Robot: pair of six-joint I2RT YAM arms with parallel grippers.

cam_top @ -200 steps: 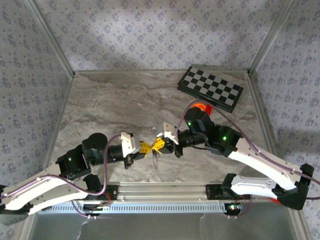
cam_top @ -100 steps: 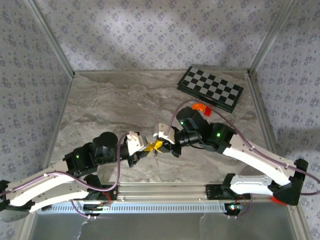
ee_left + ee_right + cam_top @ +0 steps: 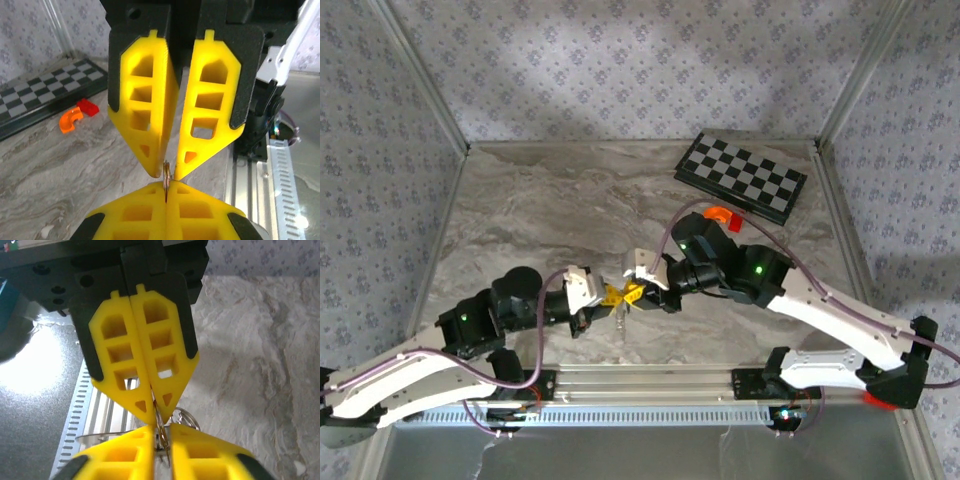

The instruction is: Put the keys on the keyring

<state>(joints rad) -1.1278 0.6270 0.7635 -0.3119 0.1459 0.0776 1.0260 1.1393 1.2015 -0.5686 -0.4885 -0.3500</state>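
Above the marble table, near its front, my two yellow-fingered grippers meet tip to tip. The left gripper [image 3: 609, 297] [image 3: 166, 184] is shut on a thin brass keyring [image 3: 166, 172], seen edge-on between its pads. The right gripper [image 3: 638, 292] [image 3: 161, 429] faces it with its fingers slightly apart. The keyring [image 3: 160, 426] stands in that gap and does not look clamped. A silvery ring [image 3: 184, 416] hangs just beside the fingertips. In the top view a small metal piece [image 3: 619, 318], seemingly a key, dangles beneath the tips. The rest of the keys is hidden by the fingers.
A folded chessboard [image 3: 740, 177] lies at the back right, with an orange curved piece [image 3: 718, 214] and a red block [image 3: 735, 222] in front of it. The aluminium rail [image 3: 650, 385] runs along the near edge. Patterned walls close in the table.
The right gripper's fingers, shut a second ago, have eased apart around the keyring. The left arm pushed forward and then drew back a little. The meeting point shifted slightly left.
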